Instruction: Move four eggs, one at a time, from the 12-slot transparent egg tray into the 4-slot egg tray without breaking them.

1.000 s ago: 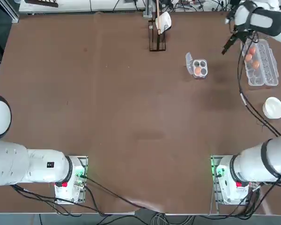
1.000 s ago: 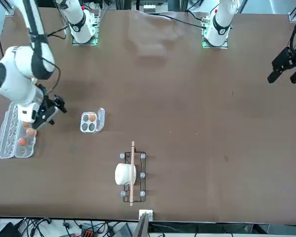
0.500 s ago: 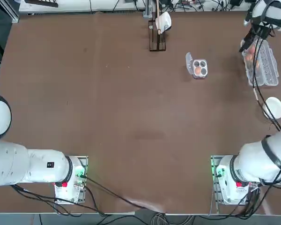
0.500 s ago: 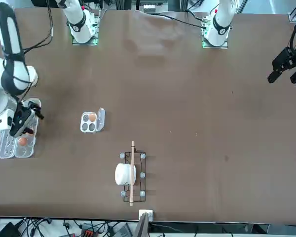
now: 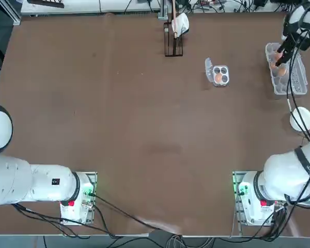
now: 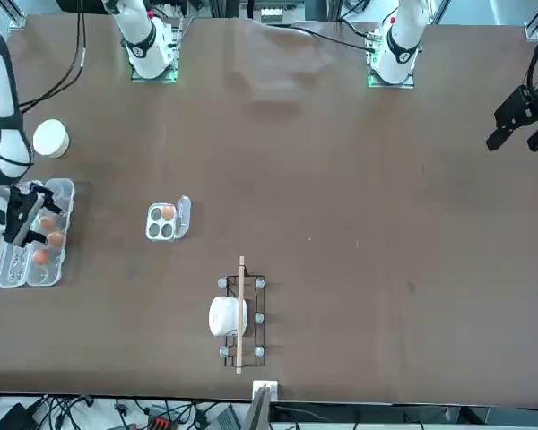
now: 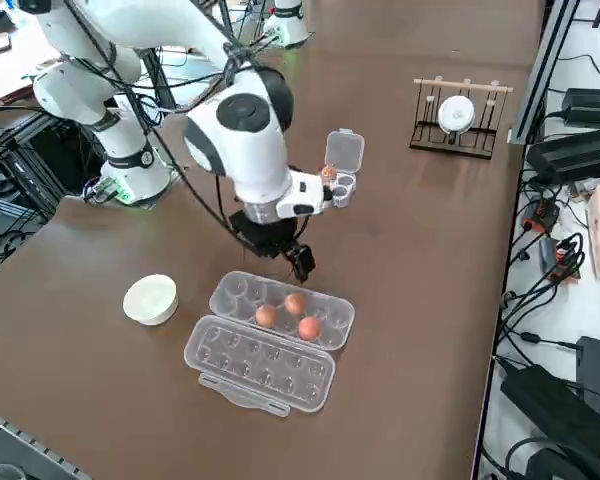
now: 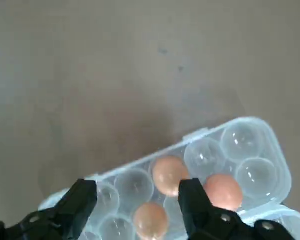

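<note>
**Open gripper hangs over the egg carton**

Brown desk (image 5: 144, 129) fills the overhead view, and over at its far right the right gripper (image 5: 282, 56) sits above the 12-slot transparent egg tray (image 5: 297, 77). Orange-brown eggs (image 5: 281, 72) peek out beside the black fingers. Well apart, nearer the middle, the 4-slot egg tray (image 5: 220, 75) carries one egg in a cup, its lid flap open. A white bowl (image 5: 301, 118) rests on the desk, nearer the arm bases than the carton.

From the front, the carton (image 6: 32, 235) lies at the left edge, the gripper (image 6: 22, 218) over its eggs (image 6: 41, 256). A wooden-barred rack (image 6: 239, 315) holding a white cup stands near the bottom.

Side view now: three eggs (image 7: 294, 303) cluster in the carton's (image 7: 280, 310) cups, its clear lid folded flat beside it. The gripper (image 7: 298, 258) hovers just above, clear of the shells, holding nothing.

On the wrist camera, both fingers (image 8: 200, 207) stand wide apart, empty, with three eggs (image 8: 168, 174) in the cups beyond them.
</note>
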`<state>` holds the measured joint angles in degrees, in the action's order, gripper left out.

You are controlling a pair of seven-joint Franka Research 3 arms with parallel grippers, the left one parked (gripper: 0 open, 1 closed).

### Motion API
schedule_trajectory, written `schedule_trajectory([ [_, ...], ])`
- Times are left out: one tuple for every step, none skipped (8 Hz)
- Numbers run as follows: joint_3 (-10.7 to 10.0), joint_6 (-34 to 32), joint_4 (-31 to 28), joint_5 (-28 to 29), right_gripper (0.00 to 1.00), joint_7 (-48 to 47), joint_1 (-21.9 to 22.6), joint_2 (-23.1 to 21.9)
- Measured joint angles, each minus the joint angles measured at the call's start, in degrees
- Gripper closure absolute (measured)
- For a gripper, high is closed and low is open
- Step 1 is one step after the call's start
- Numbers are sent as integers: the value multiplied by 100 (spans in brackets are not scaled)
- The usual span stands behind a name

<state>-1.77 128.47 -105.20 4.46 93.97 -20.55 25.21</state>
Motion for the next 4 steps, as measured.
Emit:
schedule_trajectory([
  [0, -6, 0, 0, 0, 358, -145, 36],
  [0, -16, 1, -1, 0, 641, -260, 76],
  [0, -18, 2, -11, 0, 831, -332, 136],
  [0, -17, 5, -47, 1, 934, -359, 209],
])
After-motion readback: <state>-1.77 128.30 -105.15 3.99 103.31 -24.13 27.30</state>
